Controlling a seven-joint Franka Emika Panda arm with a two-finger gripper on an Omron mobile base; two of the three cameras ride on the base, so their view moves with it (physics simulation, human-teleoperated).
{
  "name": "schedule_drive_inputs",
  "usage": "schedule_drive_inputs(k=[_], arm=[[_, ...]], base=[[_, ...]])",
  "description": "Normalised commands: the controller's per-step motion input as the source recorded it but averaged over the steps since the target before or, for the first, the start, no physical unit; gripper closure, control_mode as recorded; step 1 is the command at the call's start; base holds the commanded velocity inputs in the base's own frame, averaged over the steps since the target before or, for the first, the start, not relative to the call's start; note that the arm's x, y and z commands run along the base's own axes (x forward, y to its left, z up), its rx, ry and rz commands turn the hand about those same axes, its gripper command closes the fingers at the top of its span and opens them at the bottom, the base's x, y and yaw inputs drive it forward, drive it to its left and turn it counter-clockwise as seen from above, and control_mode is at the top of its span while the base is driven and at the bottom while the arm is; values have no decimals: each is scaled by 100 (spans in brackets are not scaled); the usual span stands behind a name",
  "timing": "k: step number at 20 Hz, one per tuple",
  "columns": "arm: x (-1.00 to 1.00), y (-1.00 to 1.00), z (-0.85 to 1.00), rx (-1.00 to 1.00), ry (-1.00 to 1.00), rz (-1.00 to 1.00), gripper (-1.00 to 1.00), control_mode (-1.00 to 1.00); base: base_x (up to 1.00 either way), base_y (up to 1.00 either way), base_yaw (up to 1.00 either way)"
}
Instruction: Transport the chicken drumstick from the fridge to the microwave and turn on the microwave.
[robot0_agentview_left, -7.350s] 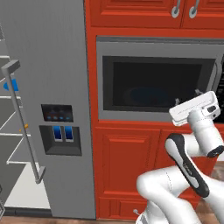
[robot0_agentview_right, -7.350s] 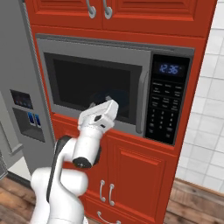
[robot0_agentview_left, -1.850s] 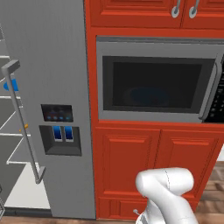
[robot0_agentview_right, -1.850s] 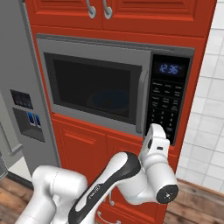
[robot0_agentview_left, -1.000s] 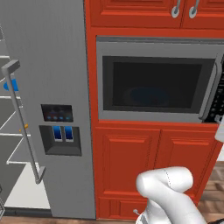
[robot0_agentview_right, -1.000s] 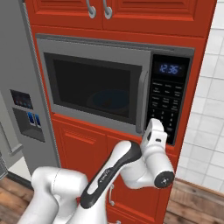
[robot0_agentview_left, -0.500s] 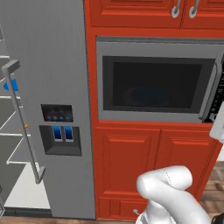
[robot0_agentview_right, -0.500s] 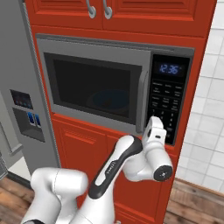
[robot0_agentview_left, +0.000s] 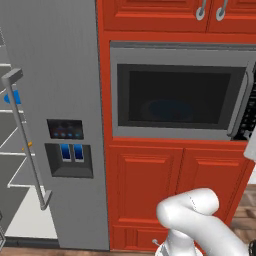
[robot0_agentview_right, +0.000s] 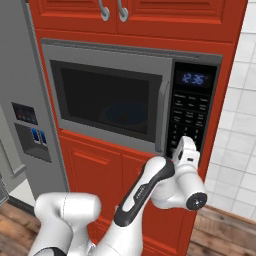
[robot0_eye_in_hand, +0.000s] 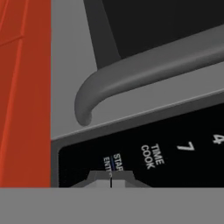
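- Chicken drumstick itself not to be made out; only a faint round blue shape, perhaps a plate, behind the dark glass of the microwave, so judged to be inside, door closed.
- Step in hand, as judged: pressing the start key at the lower end of the black keypad strip.
- Claw pressed together, holding nothing, its tips right at the key marked with the beginning of "START" and "ENTER" in the hand view.
- To do well: push straight into the panel with the closed tips, keep centred on this key, avoid sliding toward "TIME COOK" beside it, and stay clear of the curved grey handle nearby.
- Relative to the claw: blue shape to its left and higher, behind the glass, well apart from the keypad.
- Fridge at the far left, one door open.
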Motion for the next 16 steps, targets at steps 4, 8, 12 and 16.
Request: schedule_drive_inputs(k=[4,8,12,16], arm=[[5,0,-2,0,0,0,100,-100],[0,8,-4,-1,0,0,100,-100],[11,29,-18,-4,0,0,100,-100],[37,44,-23,-5,-1,0,100,-100]], base=[[0,0,0],[0,0,0],[0,0,0],[0,0,0]])
